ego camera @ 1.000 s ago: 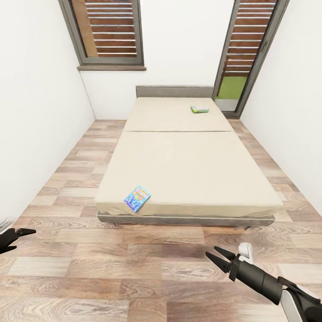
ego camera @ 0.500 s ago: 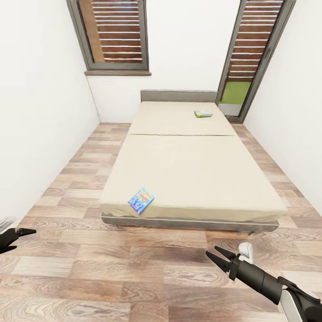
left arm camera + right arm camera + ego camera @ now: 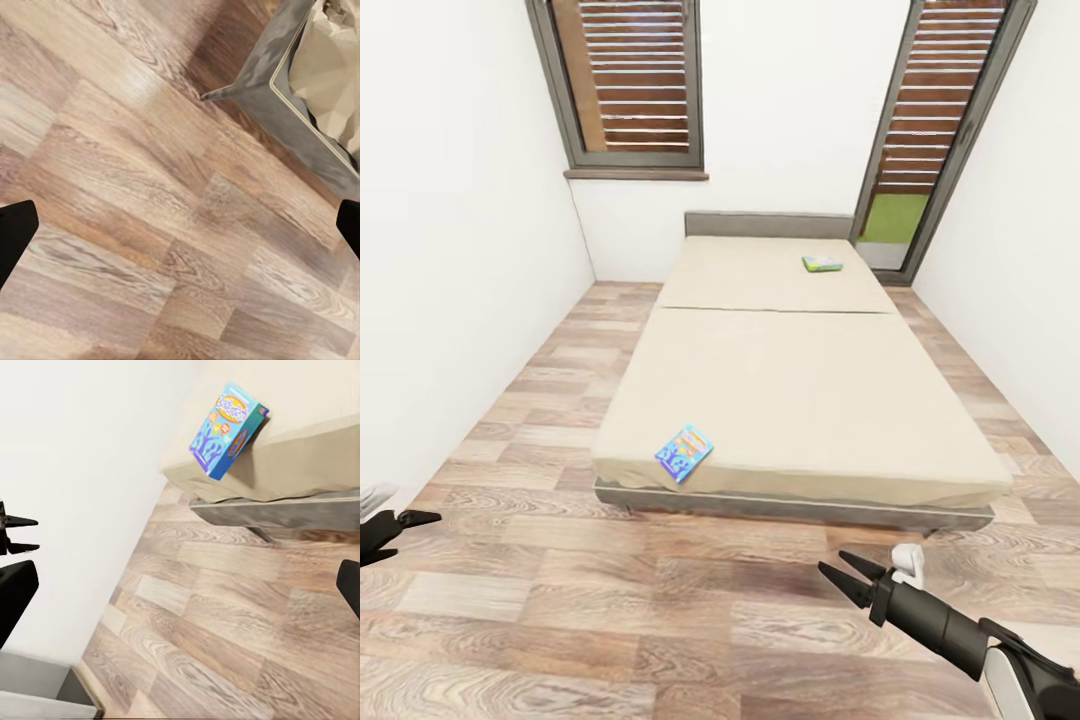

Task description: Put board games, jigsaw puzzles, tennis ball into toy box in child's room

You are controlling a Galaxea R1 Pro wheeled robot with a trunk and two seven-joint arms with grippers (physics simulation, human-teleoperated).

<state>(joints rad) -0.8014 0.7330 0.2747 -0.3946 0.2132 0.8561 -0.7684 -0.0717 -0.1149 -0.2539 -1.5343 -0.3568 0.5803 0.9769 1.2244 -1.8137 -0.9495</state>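
Blue board game [image 3: 684,453] lies at the bed's [image 3: 800,380] near left corner, well ahead of both spread-open, empty grippers, left [image 3: 415,522] and right [image 3: 847,578], low over the floor [image 3: 610,610].

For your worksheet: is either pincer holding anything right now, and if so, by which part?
Nothing is held. The left pincer and right pincer are both open and empty above the floor.

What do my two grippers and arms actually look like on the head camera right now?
The right gripper has two slim, pointed matte-black fingers on a thick black cylindrical wrist, with a small white block mounted on top. Behind it the forearm turns into a white shell after a black joint. The left gripper shows the same black pointed fingers on a black body, with a pale grey part just above it.
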